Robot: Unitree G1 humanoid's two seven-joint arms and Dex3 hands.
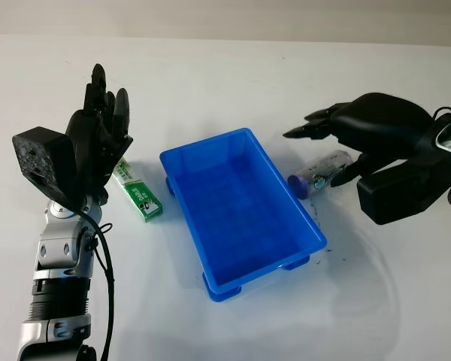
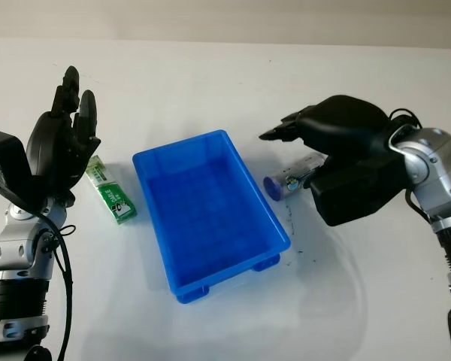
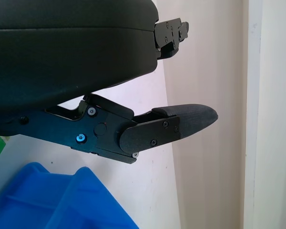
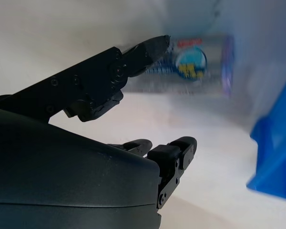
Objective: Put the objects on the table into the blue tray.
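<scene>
Right hand [image 2: 327,143] hangs open over the clear bottle with the purple cap [image 2: 289,179], not gripping it; the bottle lies on its side just beside the blue tray [image 2: 267,218] (right rim). Left hand [image 1: 98,143] is open and raised past the tray's left side, near the green pack [image 1: 139,195] lying on the white table [image 1: 210,75].

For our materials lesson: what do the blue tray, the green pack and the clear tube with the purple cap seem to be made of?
Blue tray: likely moulded plastic, with a smooth, slightly glossy rim and a ribbed floor.
Green pack: probably printed card or paper wrapper, flat with sharp edges and a matte look.
Clear tube: seemingly transparent plastic with a printed label and an opaque purple cap; glass cannot be ruled out.
</scene>
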